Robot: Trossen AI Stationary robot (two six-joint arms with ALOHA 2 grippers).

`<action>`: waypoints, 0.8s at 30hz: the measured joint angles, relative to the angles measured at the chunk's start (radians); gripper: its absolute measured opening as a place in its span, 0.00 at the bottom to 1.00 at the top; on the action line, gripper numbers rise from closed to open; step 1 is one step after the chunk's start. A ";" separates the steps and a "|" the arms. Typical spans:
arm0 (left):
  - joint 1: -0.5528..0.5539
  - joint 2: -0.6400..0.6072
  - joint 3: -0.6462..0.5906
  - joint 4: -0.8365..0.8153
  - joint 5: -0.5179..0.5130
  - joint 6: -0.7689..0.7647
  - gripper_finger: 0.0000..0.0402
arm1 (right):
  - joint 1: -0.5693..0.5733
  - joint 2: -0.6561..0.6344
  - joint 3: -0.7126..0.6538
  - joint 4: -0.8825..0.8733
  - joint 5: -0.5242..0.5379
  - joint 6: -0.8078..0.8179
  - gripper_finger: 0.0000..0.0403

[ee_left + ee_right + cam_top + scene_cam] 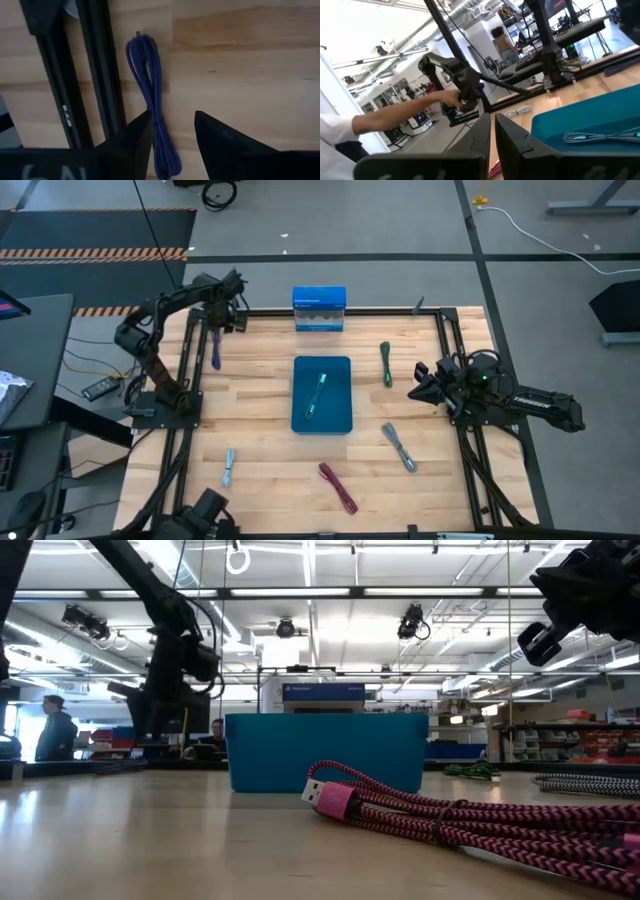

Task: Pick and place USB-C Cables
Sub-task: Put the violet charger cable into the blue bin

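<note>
Left fingers (172, 137): open, one on each side of the purple cable (150, 95), nothing held yet.
Purple cable: flat on the table (260, 410), running out past the finger tips, just beside the black frame rail (100, 75).
Right fingers (492, 132): almost shut, a thin gap between them, holding nothing, up in the air.
Teal cable (317, 393): in the blue tray (340, 420), out past the right finger tips and a bit to one side.
Green cable (386, 364): on the table near the right fingers, between them and the tray.
Grey cable (399, 447): on the table, near the right arm.
Pink cable (338, 486): on the table, well apart from both sets of fingers, at the near edge.
Pale blue cable (229, 467): on the table, well apart from the left fingers.
Blue box (319, 310): at the far edge, behind the tray.
Sleeve (335, 135): white, with a bare arm reaching out, in the room past the right fingers.
</note>
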 joint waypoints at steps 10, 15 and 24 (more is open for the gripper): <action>-0.058 0.062 -0.036 -0.001 -0.165 -0.003 0.38 | 0.001 0.000 0.000 -0.001 -0.041 0.057 0.08; -0.091 0.089 -0.068 -0.003 -0.233 0.008 0.38 | 0.001 0.000 0.000 -0.001 -0.050 0.060 0.08; -0.098 0.106 -0.122 0.031 -0.154 0.022 0.38 | 0.001 0.000 0.000 -0.001 -0.051 0.078 0.08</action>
